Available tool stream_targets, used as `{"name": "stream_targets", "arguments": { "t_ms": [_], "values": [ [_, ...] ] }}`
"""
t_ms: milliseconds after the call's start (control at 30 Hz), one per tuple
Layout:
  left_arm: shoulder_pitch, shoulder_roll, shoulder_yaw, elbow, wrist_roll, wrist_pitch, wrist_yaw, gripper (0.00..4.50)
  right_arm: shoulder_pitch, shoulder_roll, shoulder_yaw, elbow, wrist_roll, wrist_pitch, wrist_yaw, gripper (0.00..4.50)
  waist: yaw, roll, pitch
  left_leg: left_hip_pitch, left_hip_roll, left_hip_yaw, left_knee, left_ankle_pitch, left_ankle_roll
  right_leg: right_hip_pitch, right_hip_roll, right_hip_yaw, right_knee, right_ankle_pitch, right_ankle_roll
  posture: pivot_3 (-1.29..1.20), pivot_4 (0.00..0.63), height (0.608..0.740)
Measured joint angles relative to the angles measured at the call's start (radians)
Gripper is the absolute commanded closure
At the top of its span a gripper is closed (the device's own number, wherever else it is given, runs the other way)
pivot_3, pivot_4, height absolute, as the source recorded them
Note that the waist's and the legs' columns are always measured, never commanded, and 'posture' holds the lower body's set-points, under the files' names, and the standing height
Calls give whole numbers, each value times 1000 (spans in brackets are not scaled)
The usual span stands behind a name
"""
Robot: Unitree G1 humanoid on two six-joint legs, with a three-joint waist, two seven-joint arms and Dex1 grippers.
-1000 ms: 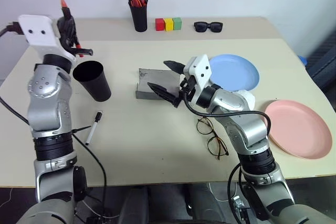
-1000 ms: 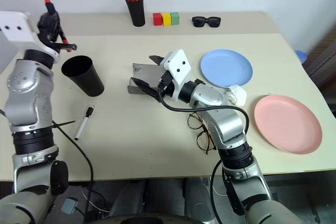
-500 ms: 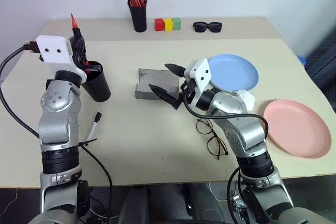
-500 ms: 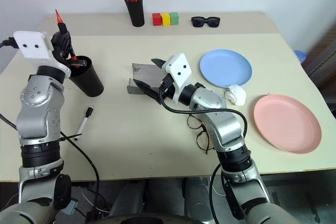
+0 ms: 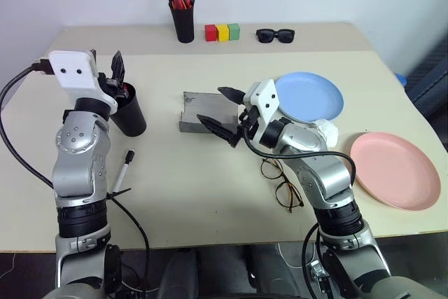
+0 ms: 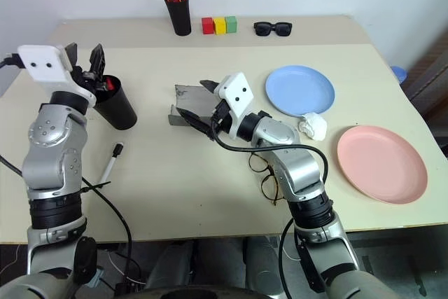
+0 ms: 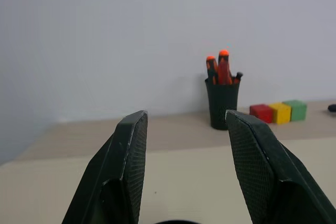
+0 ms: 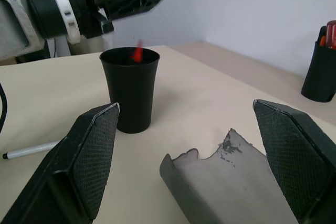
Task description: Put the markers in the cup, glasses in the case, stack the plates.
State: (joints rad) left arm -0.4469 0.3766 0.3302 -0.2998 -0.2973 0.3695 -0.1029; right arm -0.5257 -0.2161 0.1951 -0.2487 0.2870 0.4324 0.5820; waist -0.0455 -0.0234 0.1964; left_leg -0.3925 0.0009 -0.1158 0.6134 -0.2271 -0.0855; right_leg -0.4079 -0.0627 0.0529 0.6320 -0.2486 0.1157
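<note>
My left gripper (image 5: 117, 73) hangs open just above the black cup (image 5: 130, 114), with nothing between its fingers (image 7: 128, 161). The dark marker's red tip (image 8: 137, 53) shows at the cup's mouth (image 6: 106, 84), free of the fingers. On the table in front of the cup lies the white marker (image 5: 124, 166). Over the open grey case (image 5: 203, 110) my right gripper (image 5: 210, 103) stands wide open and empty. The wire-frame glasses (image 5: 283, 183) lie beside my right forearm. The blue plate (image 5: 311, 96) and the pink plate (image 5: 395, 169) sit apart at the right.
A black pen pot (image 5: 185, 22) with red and orange pens, three coloured blocks (image 5: 223, 31) and black sunglasses (image 5: 275, 34) stand along the table's far edge. A white crumpled lump (image 6: 313, 125) lies by the blue plate.
My left gripper came down over the cup and opened. The red-tipped marker left its fingers and now shows at the cup's mouth. The right arm stayed put.
</note>
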Motion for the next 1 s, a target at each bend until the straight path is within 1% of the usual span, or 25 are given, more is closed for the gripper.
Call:
{"name": "stream_targets", "arguments": {
  "t_ms": [67, 133, 167, 233, 267, 333, 400, 433, 500, 633, 733, 833, 933, 1000],
  "values": [
    [48, 17, 38, -92, -99, 45, -48, 2142, 0, -4, -1, 0, -1, 0, 0, 316, -1, 0, 0, 0, 0, 0, 0, 0, 0, 0, 0, 0, 0, 0, 0, 0, 150, 740],
    [138, 72, 69, -192, -207, 123, -116, 1620, 1, -15, -6, 2, -1, 0, 4, 316, -1, 0, 0, 0, 0, 0, 0, 0, 0, 0, 0, 0, 0, 0, 0, 0, 150, 740],
    [176, 96, 77, -219, -241, 152, -140, 1348, 2, -23, -9, 2, -1, 0, 6, 316, -1, 1, 0, 0, 0, 0, 0, 0, 0, 0, 0, 0, 0, 0, 0, 0, 150, 740],
    [299, 179, 108, -300, -340, 260, -198, 419, 1, -40, -15, 12, -1, 0, 14, 316, -2, 1, 0, 1, 0, 0, 0, 0, 0, 0, 0, 0, 0, -1, -1, 0, 150, 740],
    [333, 198, 115, -318, -366, 296, -211, 27, 1, -43, -20, 18, -1, 0, 17, 316, -1, 1, 1, 1, 0, 0, 0, 0, 0, 0, 0, 0, 0, -1, -2, 0, 150, 740],
    [425, 280, 122, -356, -392, 394, -229, 27, -2, -46, -22, 29, -1, -2, 27, 316, 0, 1, 1, 1, 1, 0, 0, 0, 0, 0, 1, 0, 0, -2, -4, 0, 150, 740],
    [488, 363, 91, -356, -349, 527, -183, 27, -4, -46, -22, 41, -1, -6, 38, 316, 1, 2, 1, 1, 0, 0, 0, 0, 0, 1, 1, 1, 0, -2, -4, 0, 150, 740],
    [491, 366, 83, -343, -336, 554, -168, 27, -5, -46, -21, 41, -1, -6, 40, 316, 1, 2, 1, 1, 0, 0, 0, 0, 0, 1, 1, 1, 0, -3, -4, 0, 150, 740],
    [465, 349, 69, -303, -309, 653, -91, 27, -11, -44, -20, 42, -1, -7, 47, 316, 2, 2, 1, 1, 0, 0, 1, 0, 0, 1, 0, 0, 0, -3, -4, 0, 150, 740],
    [299, 241, 58, -224, -296, 863, 47, 27, -15, -32, -5, 41, -1, -10, 53, 316, 3, 1, 0, 1, 0, 0, 0, 0, 0, 1, 0, 0, -1, 0, -1, 0, 150, 740],
    [207, 192, 35, -191, -289, 987, 87, 27, -11, -25, 5, 36, -1, -9, 52, 316, 2, 1, 0, 1, 0, 0, 0, 0, 0, 1, 1, 0, 0, 0, 0, 0, 150, 740],
    [143, 179, 10, -160, -280, 1123, 89, 27, 7, -21, 11, 19, -1, -3, 48, 316, -3, 1, 0, 1, 0, 0, -1, 0, 0, 0, 1, 0, 0, 0, 0, 0, 150, 740],
    [107, 178, 2, -138, -261, 1204, 84, 751, 14, -20, 14, 6, -1, 4, 39, 316, -2, 1, 0, 1, 0, 0, 0, 0, 0, 0, 1, 0, 0, 0, 0, 0, 150, 740],
    [92, 184, -1, -128, -248, 1224, 79, 1642, 18, -20, 14, -5, -1, 7, 32, 316, -1, 1, 0, 1, 0, 0, 0, 0, 0, 0, 1, 0, 0, 0, 0, 0, 150, 740]
  ]
}}
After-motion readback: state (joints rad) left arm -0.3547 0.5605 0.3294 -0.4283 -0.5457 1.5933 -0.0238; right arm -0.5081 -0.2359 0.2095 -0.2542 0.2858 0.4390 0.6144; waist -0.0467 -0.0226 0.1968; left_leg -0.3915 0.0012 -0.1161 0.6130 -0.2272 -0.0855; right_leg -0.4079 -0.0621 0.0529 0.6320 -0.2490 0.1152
